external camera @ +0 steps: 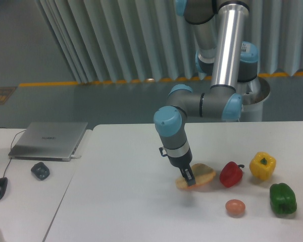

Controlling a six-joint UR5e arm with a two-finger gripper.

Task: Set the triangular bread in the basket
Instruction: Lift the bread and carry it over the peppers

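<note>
Fixed cam: the tool point(189, 177) is down on the triangular bread point(198, 176), fingers closed on its near-left edge, bread at counter point(121, 201) level just left of the red pepper point(231, 174). Prob light, soft & crumbly, so grip across the thicker domed middle, gently. No basket in view.

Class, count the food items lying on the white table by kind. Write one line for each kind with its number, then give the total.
Bread: 1, the triangular bread at the gripper
Peppers: 3, the red pepper, the yellow pepper and the green pepper
Egg: 1, the brown egg
Total: 5
</note>
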